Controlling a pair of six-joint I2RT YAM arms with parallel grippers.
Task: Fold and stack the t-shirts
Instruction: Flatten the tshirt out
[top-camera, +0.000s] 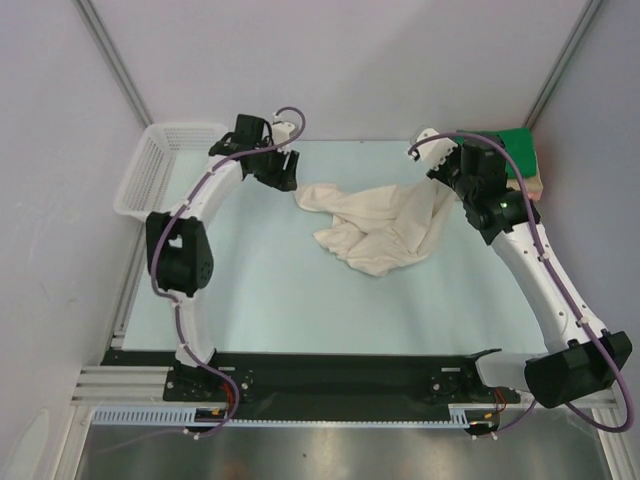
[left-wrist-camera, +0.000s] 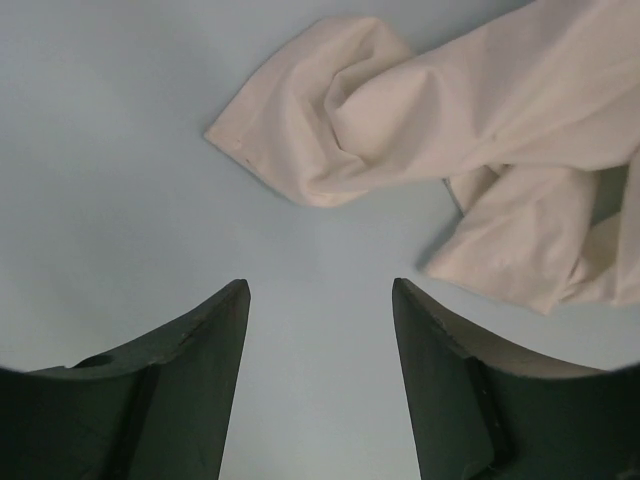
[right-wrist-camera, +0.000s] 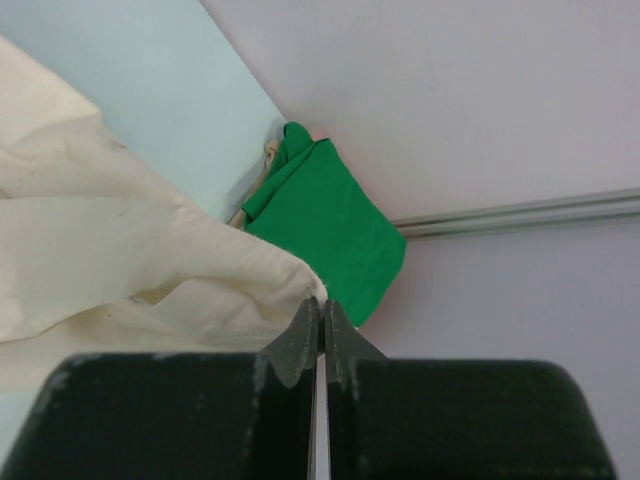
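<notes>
The cream-white t-shirt (top-camera: 375, 230) lies crumpled on the table's middle. My right gripper (top-camera: 447, 180) is shut on its right edge and holds that corner lifted; the right wrist view shows the jaws (right-wrist-camera: 322, 305) pinched on the cream cloth (right-wrist-camera: 120, 250). My left gripper (top-camera: 283, 172) is open and empty, just left of the shirt's left end (left-wrist-camera: 300, 140), above bare table. The bright green t-shirt (top-camera: 520, 150) lies folded at the back right corner on the peach-tan one (top-camera: 536, 185), of which only an edge shows. The green shirt also shows in the right wrist view (right-wrist-camera: 330, 225).
A white lattice basket (top-camera: 165, 165) stands at the table's back left edge, beside the left arm. Grey walls close the back and sides. The pale blue table top (top-camera: 300, 290) is bare in front of the shirt.
</notes>
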